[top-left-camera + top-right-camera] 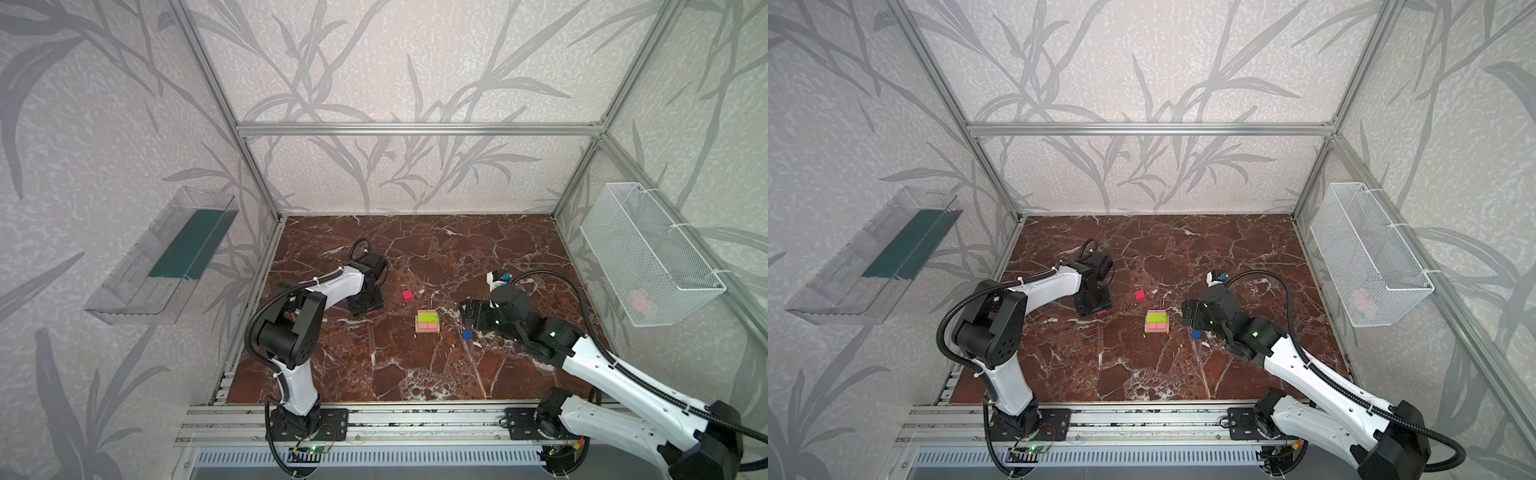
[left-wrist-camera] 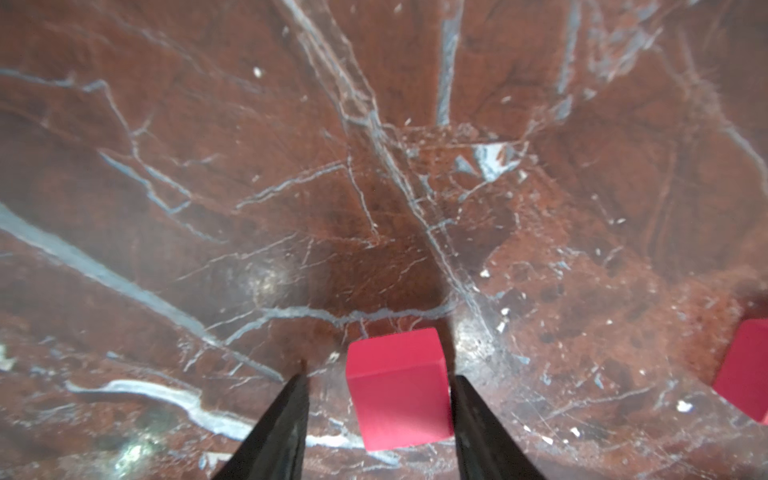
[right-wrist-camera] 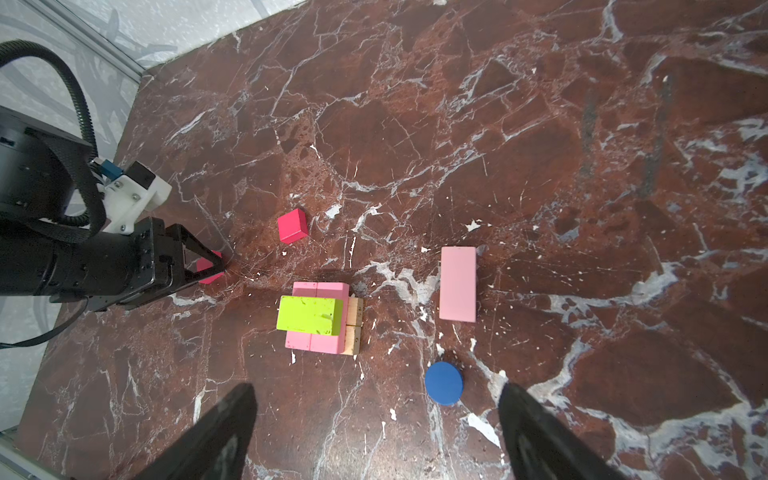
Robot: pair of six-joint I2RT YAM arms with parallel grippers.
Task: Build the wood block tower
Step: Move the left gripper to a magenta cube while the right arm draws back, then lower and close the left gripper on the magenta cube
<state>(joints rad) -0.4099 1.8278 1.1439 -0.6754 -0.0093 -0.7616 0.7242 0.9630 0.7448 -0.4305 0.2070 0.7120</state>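
1. White shells over black joints on left arm (image 1: 332,286) and right arm (image 1: 594,365).
2. Black ribbed cable (image 3: 81,99) alongside each (white ties).
3. White screwed camera bracket (image 3: 133,199), blue plug (image 3: 111,169); black tapering fingers (image 2: 282,424).

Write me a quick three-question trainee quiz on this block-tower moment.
1. True or false: the blue disc lies apart from the tower.
2. What does the left gripper straddle? A) blue disc B) red cube C) nothing
3. Fill in: the tower's topmost piece is the ____.
Key: 1 true; 2 B; 3 green bar.
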